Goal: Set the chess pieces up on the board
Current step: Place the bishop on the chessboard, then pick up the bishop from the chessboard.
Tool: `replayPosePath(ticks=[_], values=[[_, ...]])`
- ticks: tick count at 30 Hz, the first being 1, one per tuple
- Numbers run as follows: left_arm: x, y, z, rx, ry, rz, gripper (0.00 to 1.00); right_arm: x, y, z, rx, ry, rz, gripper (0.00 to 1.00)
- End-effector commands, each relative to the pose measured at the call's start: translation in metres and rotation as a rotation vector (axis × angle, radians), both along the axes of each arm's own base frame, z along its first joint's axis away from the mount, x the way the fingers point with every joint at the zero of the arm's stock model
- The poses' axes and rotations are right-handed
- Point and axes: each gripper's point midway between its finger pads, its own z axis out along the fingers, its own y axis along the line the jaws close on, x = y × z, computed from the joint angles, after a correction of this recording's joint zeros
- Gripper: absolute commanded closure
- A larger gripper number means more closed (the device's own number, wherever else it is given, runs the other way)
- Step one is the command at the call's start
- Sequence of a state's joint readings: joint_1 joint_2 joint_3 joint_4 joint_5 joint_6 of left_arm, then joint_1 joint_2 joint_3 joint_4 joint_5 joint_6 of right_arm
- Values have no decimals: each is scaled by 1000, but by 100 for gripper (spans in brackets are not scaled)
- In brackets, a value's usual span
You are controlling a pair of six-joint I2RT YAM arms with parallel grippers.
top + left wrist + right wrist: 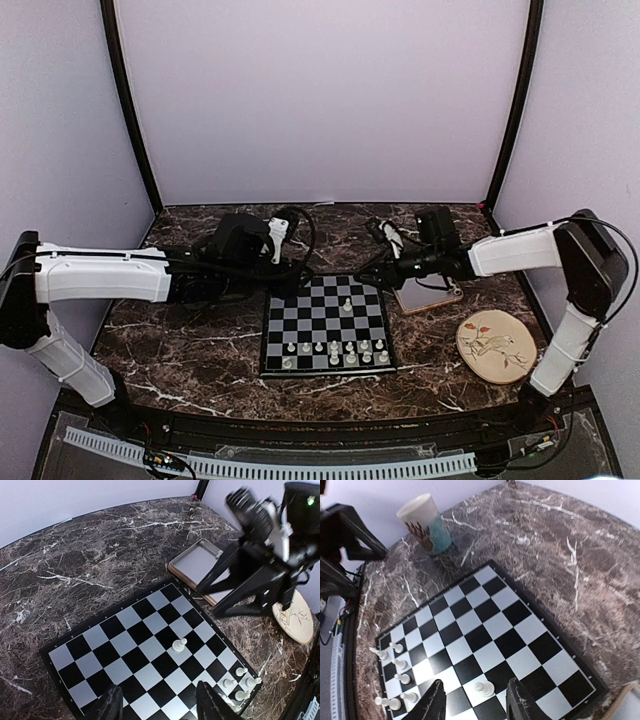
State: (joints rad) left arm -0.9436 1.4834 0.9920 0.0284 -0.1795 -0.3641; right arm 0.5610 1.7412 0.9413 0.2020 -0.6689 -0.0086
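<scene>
- The board (300,312), flat and glossy with black and pale-grey checks and a thin black rim, is lying mid-bench between the two arms.
- The bench (180,350) is showing dark brown marble with white veins.
- The chess pieces (335,349), tiny smooth cream figures, are standing in a rough row along the board's near edge.
- One lone piece (484,687) is standing upright further in.
- The right pincer (475,682) is hanging spread over the board, its black tapered fingers empty and clear of the lone piece.
- The left pincer (159,686) is hanging spread over the board, pinching nothing.
- A flat grey-brown tray (428,298) with rounded corners is sitting just right of the board.
- A round cream plate (494,346) with a bird drawing is lying nearer than the tray.
- A cylindrical printed cup (425,524) is standing upright on the marble off the board.
</scene>
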Motion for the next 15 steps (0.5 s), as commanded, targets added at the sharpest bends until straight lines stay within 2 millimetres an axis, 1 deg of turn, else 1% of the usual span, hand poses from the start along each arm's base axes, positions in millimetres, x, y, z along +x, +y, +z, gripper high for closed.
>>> replayPosePath(ticks=[1, 2, 4, 6, 8, 10, 12, 14, 15], values=[[7, -16, 3, 90, 44, -109, 48, -4, -26, 58, 34, -24, 13, 59], [9, -23, 2, 113, 55, -137, 48, -3, -35, 66, 17, -39, -9, 59], [13, -33, -3, 172, 86, -184, 48, -2, -53, 69, -39, -61, -39, 59], [18, -44, -16, 233, 131, -226, 49, -5, -73, 65, -89, -53, -61, 58], [24, -54, -24, 271, 167, -252, 50, -11, -87, 59, -105, -35, -65, 58], [29, -64, -34, 293, 199, -275, 51, -12, -102, 54, -115, -20, -86, 57], [32, -77, -41, 284, 233, -311, 51, -6, -117, 54, -108, -13, -118, 57], [35, -84, -54, 292, 282, -332, 52, 5, -131, 56, -98, -6, -165, 57], [37, -90, -55, 291, 296, -344, 52, 8, -136, 56, -93, 2, -177, 57]])
